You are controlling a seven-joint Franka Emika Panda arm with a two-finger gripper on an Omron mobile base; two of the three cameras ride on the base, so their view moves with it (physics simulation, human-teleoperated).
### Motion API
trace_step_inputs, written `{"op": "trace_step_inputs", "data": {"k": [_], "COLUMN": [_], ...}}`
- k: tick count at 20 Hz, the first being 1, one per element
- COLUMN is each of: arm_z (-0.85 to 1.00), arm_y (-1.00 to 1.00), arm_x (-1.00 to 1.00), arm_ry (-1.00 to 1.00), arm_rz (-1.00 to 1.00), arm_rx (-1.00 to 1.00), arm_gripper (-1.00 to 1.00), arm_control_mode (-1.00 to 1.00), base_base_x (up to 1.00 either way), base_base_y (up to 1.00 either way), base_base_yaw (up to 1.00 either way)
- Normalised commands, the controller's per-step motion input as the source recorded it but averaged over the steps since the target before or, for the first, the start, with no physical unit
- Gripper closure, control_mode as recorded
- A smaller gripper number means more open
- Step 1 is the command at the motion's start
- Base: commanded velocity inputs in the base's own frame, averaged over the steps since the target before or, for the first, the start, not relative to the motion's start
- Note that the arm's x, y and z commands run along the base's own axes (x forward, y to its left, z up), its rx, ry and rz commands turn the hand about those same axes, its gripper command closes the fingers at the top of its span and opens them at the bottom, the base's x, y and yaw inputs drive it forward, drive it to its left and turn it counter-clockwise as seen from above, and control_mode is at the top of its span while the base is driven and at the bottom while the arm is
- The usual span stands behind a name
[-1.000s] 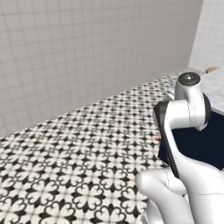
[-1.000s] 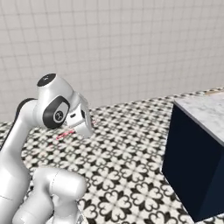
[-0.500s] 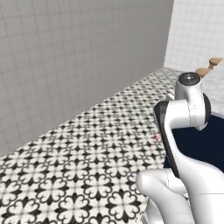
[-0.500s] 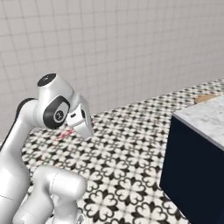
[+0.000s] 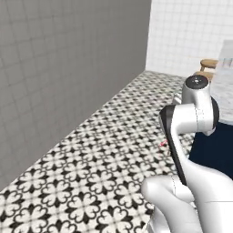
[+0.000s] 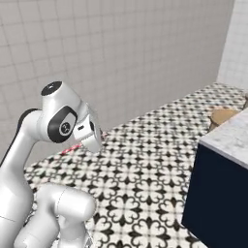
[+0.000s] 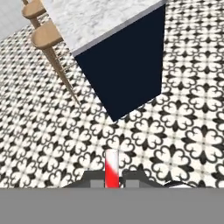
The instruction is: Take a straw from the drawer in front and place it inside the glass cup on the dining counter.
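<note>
The hand is clamped on the straw, a light, thin, crushable, likely slippery tube pinched near one end, poking out towards the tabletop corner ahead.

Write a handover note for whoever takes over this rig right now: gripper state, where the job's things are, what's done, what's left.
Gripper: shut on the straw, which sticks out between the fingertips.
Dining counter: ahead in the hand view, marbled top on a navy base, wooden stools beside it; its corner also shows at the right of the right base view.
Glass cup: faintly visible on the counter at the right edge of the left base view.
Done: straw taken and carried clear over the patterned floor.
Left: approach the counter, locate the cup, lower the straw into it, release.
</note>
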Motion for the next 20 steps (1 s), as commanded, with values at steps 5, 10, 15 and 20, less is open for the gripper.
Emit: {"op": "trace_step_inputs", "data": {"k": [5,10,15,20], "arm_z": [0.00,0.00,0.00,0.00], "arm_y": [0.00,0.00,0.00,0.00], "arm_x": [0.00,0.00,0.00,0.00], "arm_ry": [0.00,0.00,0.00,0.00], "arm_rz": [0.00,0.00,0.00,0.00], "arm_rx": [0.00,0.00,0.00,0.00], "arm_gripper": [1.00,1.00,1.00,1.00], "arm_control_mode": [1.00,1.00,1.00,1.00], "base_base_x": [1.00,1.00,1.00,1.00], "base_base_y": [0.48,0.51,0.56,0.60], "base_base_yaw": [-0.39,-0.39,-0.39,-0.40]}}
